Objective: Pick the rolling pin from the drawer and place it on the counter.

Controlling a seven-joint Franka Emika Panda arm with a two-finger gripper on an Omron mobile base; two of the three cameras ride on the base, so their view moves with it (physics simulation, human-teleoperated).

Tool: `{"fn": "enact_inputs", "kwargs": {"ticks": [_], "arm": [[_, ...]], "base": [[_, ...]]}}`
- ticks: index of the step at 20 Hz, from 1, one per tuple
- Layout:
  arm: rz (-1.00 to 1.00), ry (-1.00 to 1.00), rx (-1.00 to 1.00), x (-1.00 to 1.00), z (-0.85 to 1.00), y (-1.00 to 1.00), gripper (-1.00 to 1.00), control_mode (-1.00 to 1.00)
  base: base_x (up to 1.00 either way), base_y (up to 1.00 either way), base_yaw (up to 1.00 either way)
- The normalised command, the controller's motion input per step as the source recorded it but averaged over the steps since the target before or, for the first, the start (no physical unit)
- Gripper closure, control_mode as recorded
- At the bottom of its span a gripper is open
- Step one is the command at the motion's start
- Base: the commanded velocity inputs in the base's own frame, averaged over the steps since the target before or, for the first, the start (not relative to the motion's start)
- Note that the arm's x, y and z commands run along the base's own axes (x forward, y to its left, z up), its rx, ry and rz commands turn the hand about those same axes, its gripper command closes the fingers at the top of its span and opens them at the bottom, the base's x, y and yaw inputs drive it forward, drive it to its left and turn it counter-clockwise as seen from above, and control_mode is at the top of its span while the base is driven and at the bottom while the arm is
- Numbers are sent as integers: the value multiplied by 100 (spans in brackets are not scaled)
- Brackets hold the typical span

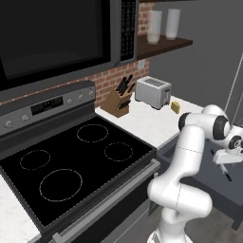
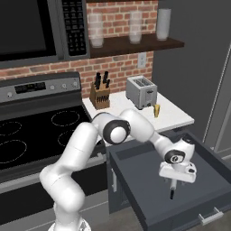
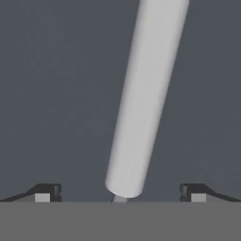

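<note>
The drawer (image 2: 140, 164) stands pulled out, dark slate-grey, below the white counter (image 2: 173, 118). Inside it lies the rolling pin (image 3: 146, 94), a pale grey-white cylinder running up and slightly right through the hand view. My gripper (image 3: 120, 193) is open and hangs low over the pin, one fingertip (image 3: 47, 192) on each side and neither touching it. From the right base view my gripper (image 2: 177, 179) covers most of the pin, and only a thin dark handle of the rolling pin (image 2: 172, 193) sticks out toward the drawer front. In the left base view my gripper (image 1: 225, 166) hangs over the drawer (image 1: 213, 187).
On the counter (image 1: 142, 121) stand a silver toaster (image 2: 140, 91), a wooden knife block (image 2: 100, 95) and a small yellow item (image 2: 156, 110). The black stovetop (image 1: 71, 161) lies to the left. A microwave and a shelf with glasses hang above.
</note>
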Motion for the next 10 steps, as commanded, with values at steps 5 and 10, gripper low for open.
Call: {"fn": "enact_inputs", "kwargs": {"ticks": [5, 10], "arm": [[1, -2, -5, 9, -28, 0, -100, -100], [1, 0, -5, 9, -22, 0, -100, -100]], "base": [[0, 0, 0], [0, 0, 0]]}}
